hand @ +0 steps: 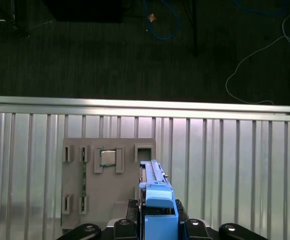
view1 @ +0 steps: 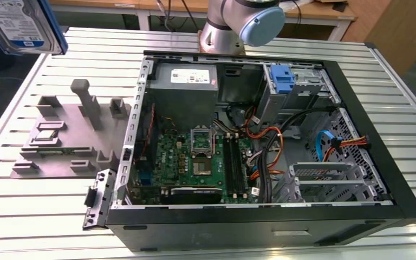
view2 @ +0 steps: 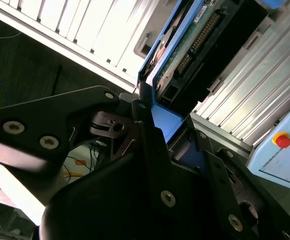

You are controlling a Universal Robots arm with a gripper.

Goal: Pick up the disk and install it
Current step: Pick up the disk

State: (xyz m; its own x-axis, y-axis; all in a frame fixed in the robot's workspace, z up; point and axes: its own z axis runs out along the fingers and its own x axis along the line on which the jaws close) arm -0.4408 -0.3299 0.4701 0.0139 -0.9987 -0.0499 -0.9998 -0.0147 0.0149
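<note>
The disk [view1: 17, 24] hangs high above the slatted table's far corner on the exterior view's left, its blue-and-white label facing the camera. In the second wrist view its green circuit-board underside [view2: 190, 45] and blue side rail show, and my gripper [view2: 160, 117] is shut on it with black fingers [view2: 145, 130] against the rail. In the first wrist view the disk [hand: 154, 182] stands edge-on, clamped in my gripper [hand: 157, 217]. It is above the grey fixture [hand: 114, 200], well off the open computer case [view1: 381, 162].
The case lies open with the motherboard [view1: 193, 162], power supply [view1: 182, 76], a blue bracket on the drive cage [view1: 284, 78] and a metal bay [view1: 331, 179]. A chip [view1: 45, 132] sits on the grey fixture [view1: 71, 135]. The robot base [view1: 226, 27] stands behind the case.
</note>
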